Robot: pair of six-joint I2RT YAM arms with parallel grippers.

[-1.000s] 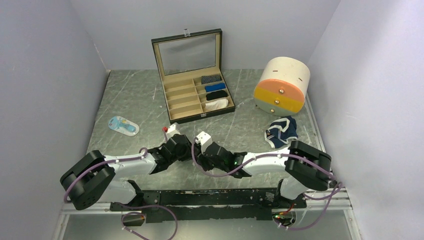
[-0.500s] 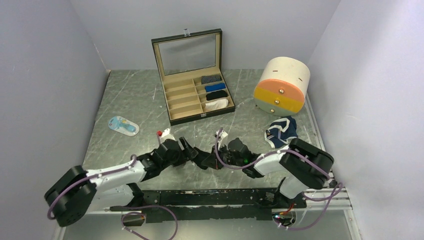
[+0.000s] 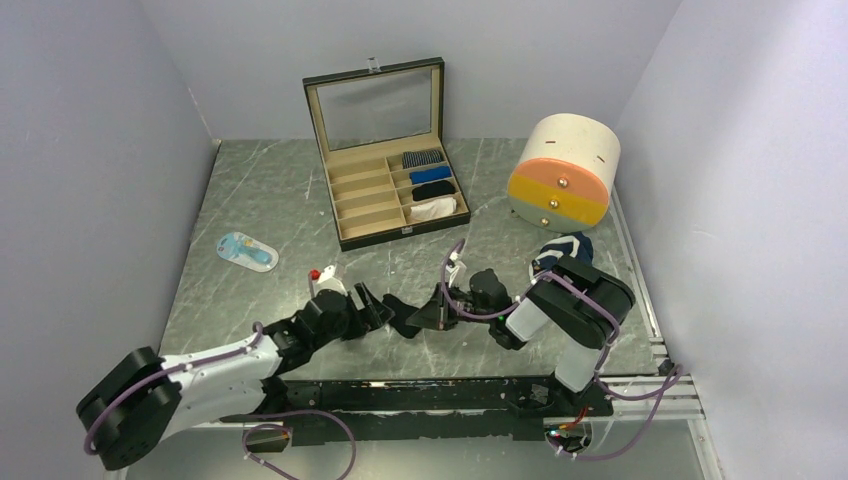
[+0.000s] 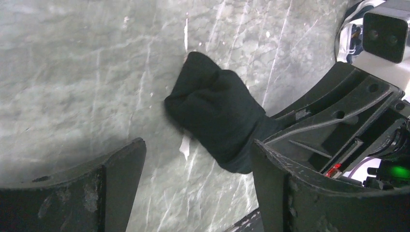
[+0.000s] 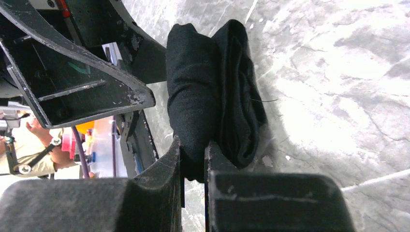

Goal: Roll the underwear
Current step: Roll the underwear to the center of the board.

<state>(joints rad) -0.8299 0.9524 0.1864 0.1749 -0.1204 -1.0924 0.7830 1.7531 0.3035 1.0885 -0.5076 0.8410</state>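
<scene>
Black underwear [image 3: 403, 313] lies between left tool [image 3: 373, 303] and right tool [image 3: 435, 313].

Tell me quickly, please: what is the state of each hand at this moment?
Left hand: open, holding nothing.
Right hand: closed on the black underwear.

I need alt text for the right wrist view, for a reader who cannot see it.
The right gripper is shut on the near end of a rolled plain black cloth garment lying on the grey marbled table. The left gripper stands beside the roll at upper left.
</scene>
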